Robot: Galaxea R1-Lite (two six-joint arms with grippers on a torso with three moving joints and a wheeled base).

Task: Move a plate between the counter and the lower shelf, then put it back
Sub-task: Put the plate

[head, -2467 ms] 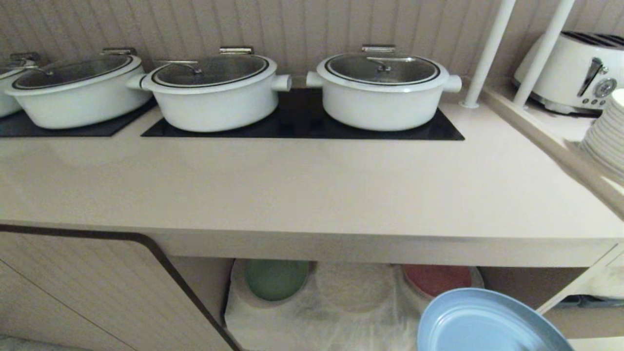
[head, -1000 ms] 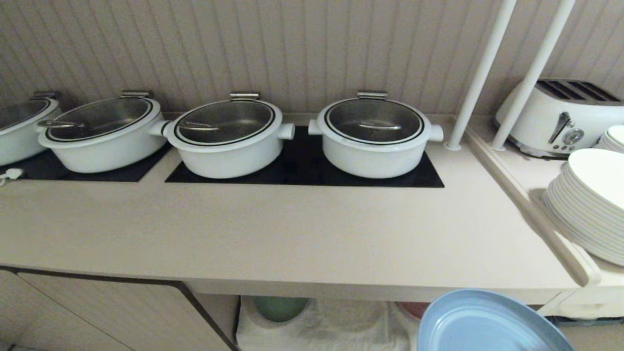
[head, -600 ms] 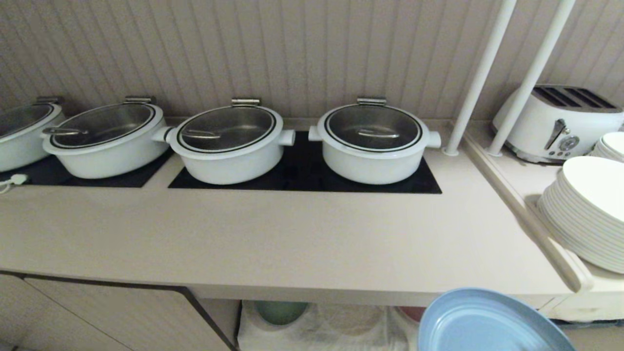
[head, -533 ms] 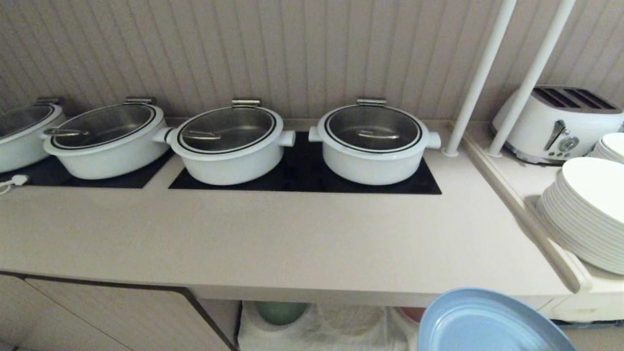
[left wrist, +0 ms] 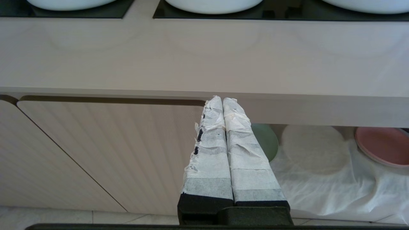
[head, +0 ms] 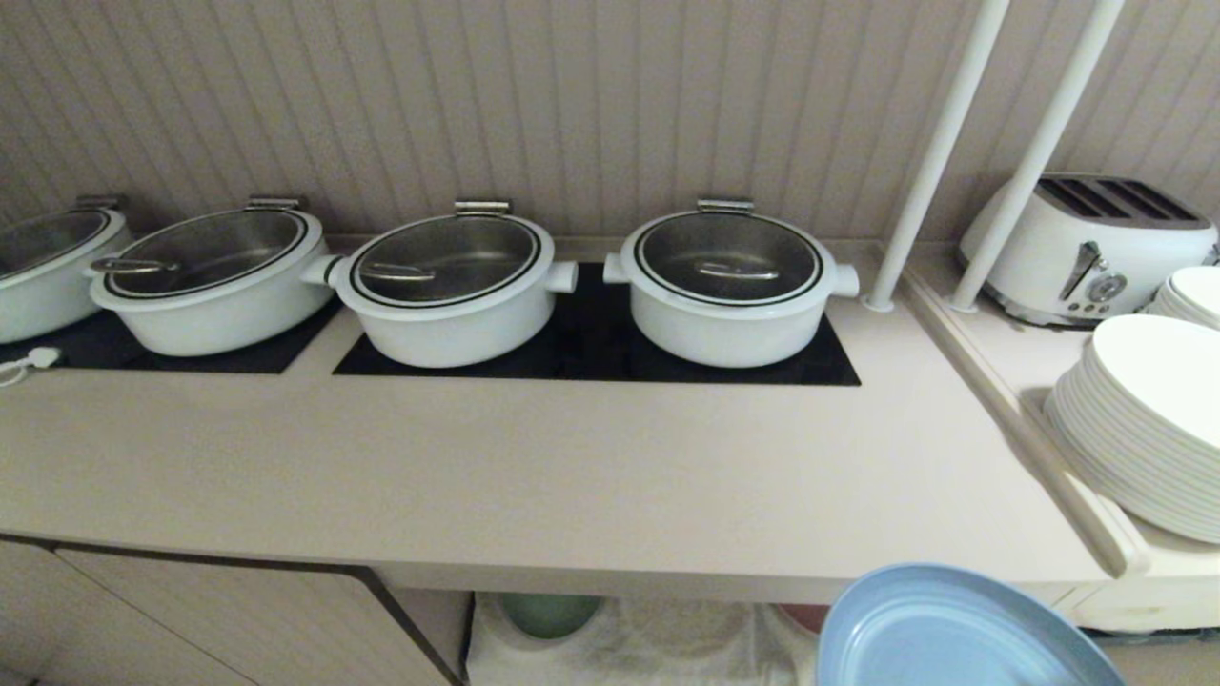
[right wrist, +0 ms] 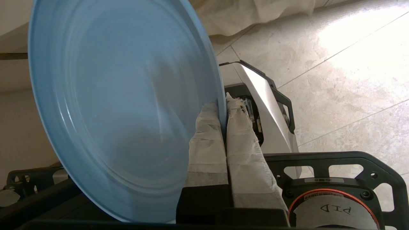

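We are pinching the blue plate [right wrist: 121, 105] by its rim in our tight-shut right claw [right wrist: 223, 105], holding it just in front of and below the tabletop [head: 572, 476] edge, while our left claw [left wrist: 222, 101] is hanging shut and empty.

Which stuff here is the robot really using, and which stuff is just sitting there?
Using:
- blue plate, pinched at its rim by the right gripper

Just sitting there:
- counter
- lower shelf with its white cloth
- white pots on the cooktop
- toaster
- stack of white plates
- green plate, pink plate
- left gripper, shut, idle
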